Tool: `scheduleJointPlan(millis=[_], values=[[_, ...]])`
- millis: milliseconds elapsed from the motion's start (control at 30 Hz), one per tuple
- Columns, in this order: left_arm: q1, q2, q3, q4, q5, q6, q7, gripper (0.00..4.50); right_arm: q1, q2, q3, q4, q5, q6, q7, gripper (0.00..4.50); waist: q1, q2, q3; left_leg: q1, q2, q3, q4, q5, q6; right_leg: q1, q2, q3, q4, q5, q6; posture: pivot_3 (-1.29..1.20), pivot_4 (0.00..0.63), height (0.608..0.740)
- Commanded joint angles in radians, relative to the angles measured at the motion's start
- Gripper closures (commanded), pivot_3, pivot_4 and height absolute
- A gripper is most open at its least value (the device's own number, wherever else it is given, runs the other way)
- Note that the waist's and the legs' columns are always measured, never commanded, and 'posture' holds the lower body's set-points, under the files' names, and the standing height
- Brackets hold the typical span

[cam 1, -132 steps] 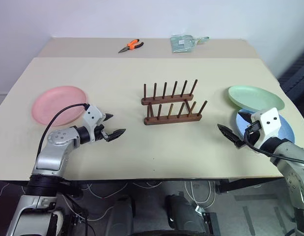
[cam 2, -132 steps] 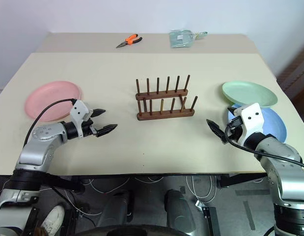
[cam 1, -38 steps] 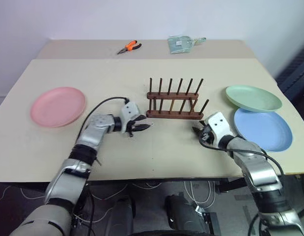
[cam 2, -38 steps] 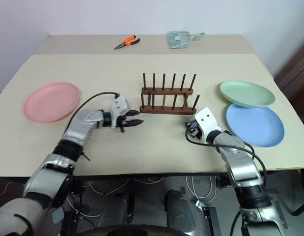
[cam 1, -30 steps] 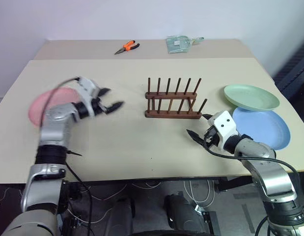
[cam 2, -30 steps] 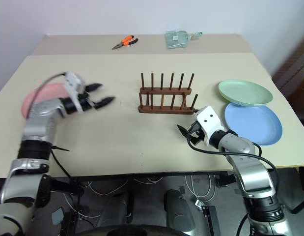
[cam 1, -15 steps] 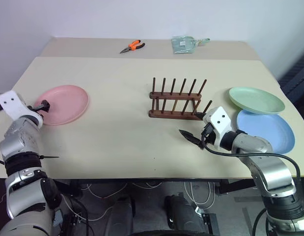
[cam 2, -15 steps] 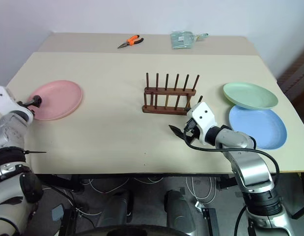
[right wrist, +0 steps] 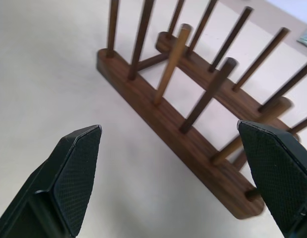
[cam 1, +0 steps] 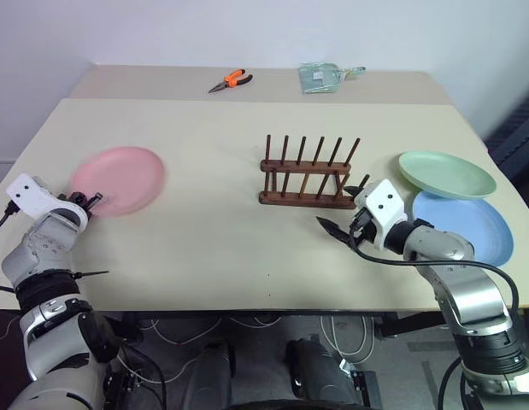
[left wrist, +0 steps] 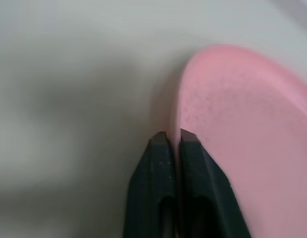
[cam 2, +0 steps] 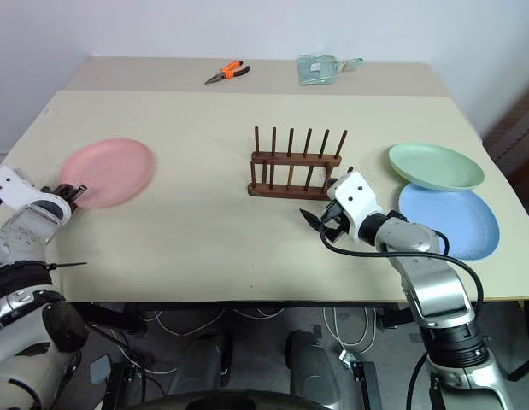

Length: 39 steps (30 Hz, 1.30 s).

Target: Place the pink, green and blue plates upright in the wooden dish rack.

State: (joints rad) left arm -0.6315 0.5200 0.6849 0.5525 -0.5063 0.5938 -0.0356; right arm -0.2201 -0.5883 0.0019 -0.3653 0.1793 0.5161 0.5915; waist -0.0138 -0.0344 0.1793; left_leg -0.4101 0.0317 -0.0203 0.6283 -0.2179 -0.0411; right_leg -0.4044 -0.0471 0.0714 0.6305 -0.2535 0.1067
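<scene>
Pink plate (cam 1: 119, 179): on table (cam 1: 213, 248), near-left rim clamped in left claw (left wrist: 173, 141). Right claw (right wrist: 178, 173): fingers wide apart, just before rack (cam 1: 307, 175), not touching.

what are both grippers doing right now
Left gripper: shut on the pink plate rim.
Right gripper: open, holding nothing, near the rack.

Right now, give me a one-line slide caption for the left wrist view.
Left gripper shut on the rim of the round salmon-pink plastic plate.
</scene>
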Motion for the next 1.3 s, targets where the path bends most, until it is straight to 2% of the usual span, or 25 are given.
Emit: scheduleJointPlan(millis=[33, 267, 333, 433, 600, 700, 933, 1033, 1067, 1133, 1200, 1233, 1300], values=[[-0.061, -0.017, -0.056, -0.11, -0.039, -0.077, -0.114, 4.47, -0.051, -0.017, -0.032, -0.052, -0.018, -0.022, -0.024, 0.0, 0.001, 0.0, 0.0, 0.0, 0.0, 0.0, 0.0, 0.0, 0.0, 0.0, 0.0, 0.0, 0.0, -0.001, -0.002, 0.0, 0.15, 0.732], [-0.228, -0.097, -0.311, -0.319, -0.001, -0.109, -0.24, 4.47, -0.25, -0.031, 0.063, -0.117, -0.106, -0.093, -0.016, 0.0, -0.001, -0.002, 0.001, -0.002, 0.0, 0.0, 0.0, 0.0, -0.001, -0.001, 0.0, 0.0, -0.001, 0.001, 0.001, 0.0, 0.15, 0.732], [-0.304, -0.158, -0.414, -0.367, 0.02, -0.102, -0.25, 4.47, -0.324, -0.048, 0.155, -0.096, -0.213, -0.168, -0.009, 0.0, -0.001, -0.001, 0.001, -0.002, 0.0, 0.0, 0.0, 0.0, -0.001, -0.001, 0.0, 0.0, -0.001, 0.001, 0.001, 0.0, 0.15, 0.732], [-0.358, -0.216, -0.489, -0.391, 0.04, -0.079, -0.256, 4.47, -0.381, -0.089, 0.261, -0.019, -0.381, -0.285, -0.011, 0.0, 0.0, -0.001, 0.001, -0.002, -0.001, 0.0, 0.0, 0.0, -0.001, -0.001, 0.0, 0.0, -0.002, 0.001, 0.001, 0.0, 0.15, 0.732], [-0.394, -0.296, -0.543, -0.427, 0.013, -0.009, -0.242, 4.47, -0.434, -0.101, 0.312, 0.131, -0.585, -0.425, -0.105, 0.0, -0.009, -0.001, 0.002, -0.002, -0.001, 0.001, -0.001, 0.001, -0.001, -0.003, 0.0, 0.001, -0.001, 0.001, 0.002, 0.0, 0.15, 0.732], [-0.389, -0.315, -0.538, -0.441, 0.002, 0.033, -0.23, 4.5, -0.421, -0.116, 0.305, 0.156, -0.661, -0.469, -0.126, 0.83, -0.008, 0.0, 0.002, -0.002, 0.0, 0.001, -0.001, 0.001, -0.001, -0.003, 0.001, 0.001, 0.0, 0.001, 0.002, 0.0, 0.15, 0.732], [-0.371, -0.336, -0.497, -0.465, -0.054, 0.128, -0.211, 4.5, -0.393, -0.111, 0.29, 0.175, -0.778, -0.534, -0.171, 4.46, -0.004, 0.0, 0.002, -0.002, -0.001, 0.001, -0.001, 0.001, -0.001, -0.003, 0.001, 0.001, -0.001, 0.001, 0.002, 0.0, 0.15, 0.732], [-0.373, -0.373, -0.438, -0.47, -0.124, 0.169, -0.193, 3.47, -0.39, -0.106, 0.287, 0.184, -0.824, -0.554, -0.182, 4.5, -0.003, 0.0, 0.002, -0.002, -0.001, 0.001, -0.001, 0.001, -0.001, -0.003, 0.001, 0.001, -0.001, 0.001, 0.002, 0.0, 0.15, 0.732], [-0.376, -0.38, -0.426, -0.472, -0.134, 0.171, -0.187, 3.0, -0.389, -0.104, 0.286, 0.186, -0.833, -0.556, -0.184, 4.5, -0.003, 0.0, 0.002, -0.002, -0.001, 0.001, -0.001, 0.001, -0.001, -0.003, 0.0, 0.001, -0.001, 0.001, 0.002, 0.0, 0.15, 0.732], [-0.386, -0.378, -0.415, -0.469, -0.11, 0.119, -0.175, 2.04, -0.383, -0.099, 0.278, 0.185, -0.841, -0.55, -0.187, 4.5, -0.001, 0.0, 0.002, -0.002, -0.001, 0.001, 0.0, 0.001, -0.001, -0.002, 0.0, 0.001, -0.001, 0.001, 0.002, 0.0, 0.15, 0.732], [-0.395, -0.331, -0.42, -0.433, -0.021, -0.006, -0.168, 1.0, -0.366, -0.088, 0.243, 0.176, -0.82, -0.524, -0.194, 4.5, -0.001, 0.0, 0.002, -0.002, -0.001, 0.001, 0.0, 0.001, -0.001, -0.002, 0.0, 0.001, -0.001, 0.001, 0.002, 0.0, 0.15, 0.732], [-0.39, -0.295, -0.435, -0.412, 0.029, -0.063, -0.176, 1.0, -0.355, -0.079, 0.216, 0.168, -0.798, -0.508, -0.197, 4.5, -0.005, 0.0, 0.002, -0.002, -0.001, 0.001, -0.001, 0.001, -0.001, -0.002, 0.0, 0.001, -0.001, 0.001, 0.002, 0.0, 0.15, 0.732], [-0.328, -0.166, -0.535, -0.362, 0.198, -0.232, -0.256, 1.0, -0.319, -0.021, 0.093, 0.113, -0.652, -0.45, -0.199, 4.5, -0.01, 0.0, 0.002, -0.001, 0.0, 0.001, -0.002, 0.001, -0.001, -0.003, 0.001, 0.001, 0.0, 0.001, 0.002, 0.0, 0.15, 0.732]])
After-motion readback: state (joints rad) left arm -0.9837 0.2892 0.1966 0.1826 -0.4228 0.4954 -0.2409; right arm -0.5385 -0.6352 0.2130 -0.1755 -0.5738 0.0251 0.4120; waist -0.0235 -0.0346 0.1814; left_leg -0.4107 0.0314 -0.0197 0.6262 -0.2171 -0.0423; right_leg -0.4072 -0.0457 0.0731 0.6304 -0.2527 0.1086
